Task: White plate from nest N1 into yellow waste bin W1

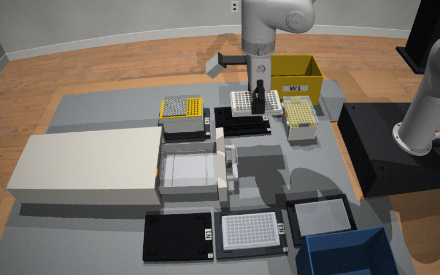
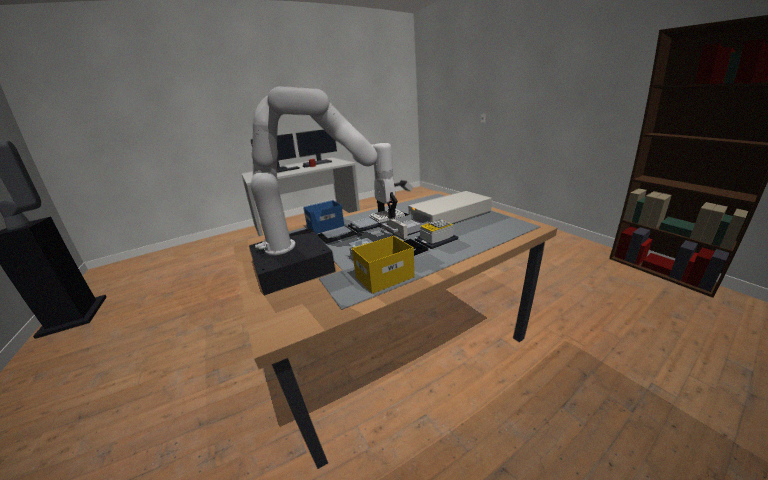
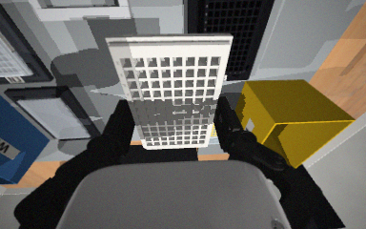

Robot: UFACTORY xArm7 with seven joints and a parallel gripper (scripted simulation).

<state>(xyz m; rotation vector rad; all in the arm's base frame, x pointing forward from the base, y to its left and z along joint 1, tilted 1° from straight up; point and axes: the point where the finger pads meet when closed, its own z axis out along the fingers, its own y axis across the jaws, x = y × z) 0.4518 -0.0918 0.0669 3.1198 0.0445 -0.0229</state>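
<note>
My gripper point(image 1: 258, 102) is shut on the white plate point(image 1: 252, 99) and holds it level in the air, above the black plate point(image 1: 241, 120) at the back of the bench. In the wrist view the white plate point(image 3: 172, 100) sits between my two black fingers. The yellow bin W1 point(image 1: 295, 77) stands upright just right of and behind the held plate; it also shows in the wrist view point(image 3: 291, 119) and in the exterior view point(image 2: 384, 262). The black nest N1 point(image 1: 177, 235) at the front of the bench holds nothing.
A tip box with a yellow rack and latched lid point(image 1: 299, 117) stands right of the held plate, in front of W1. Another tip box point(image 1: 182, 113) stands on nest N2. The cooler point(image 1: 86, 165) has its drawer point(image 1: 189, 172) out. Nest N3 holds a white well plate point(image 1: 250, 230). A blue bin point(image 1: 348, 252) is front right.
</note>
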